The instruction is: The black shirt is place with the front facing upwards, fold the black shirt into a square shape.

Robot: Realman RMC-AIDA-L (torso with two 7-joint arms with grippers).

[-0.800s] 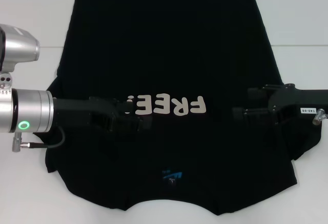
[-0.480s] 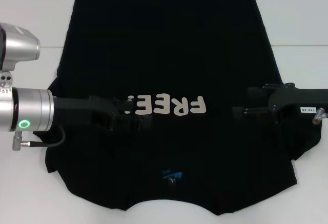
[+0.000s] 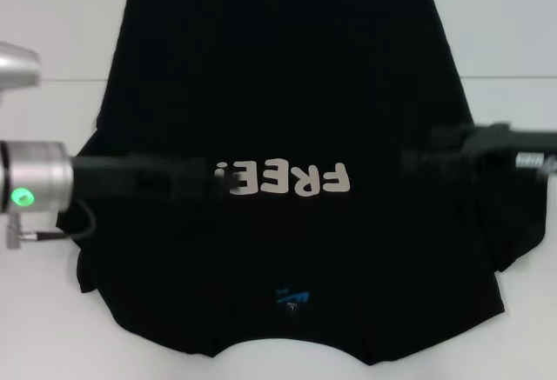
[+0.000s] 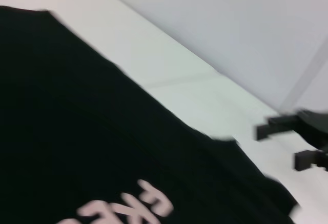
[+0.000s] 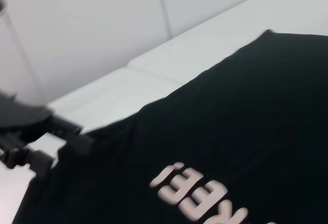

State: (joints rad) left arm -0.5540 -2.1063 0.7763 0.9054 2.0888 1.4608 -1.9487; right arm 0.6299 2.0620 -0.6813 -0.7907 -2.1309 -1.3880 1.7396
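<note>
1. The black shirt [image 3: 287,119] lies spread flat on the white table [image 3: 513,41], collar nearest me, print facing up.
2. My left gripper [image 3: 196,180] hangs over it beside the "FREE!" print [image 3: 283,178]; it is open.
3. My right gripper [image 3: 422,161] hangs over the opposite side with prongs parted, holding nothing.

This looks like a robot test lab rather than a home or shop. A plain white table [image 3: 513,41] fills the head view out to every edge, bare of any household clutter. Beyond its far edge, the wrist views show flat, pale wall panels [image 5: 92,24] with thin vertical seams, like a booth enclosure. The only item laid out is a black shirt [image 3: 278,76] spread flat at the table's middle.
</note>
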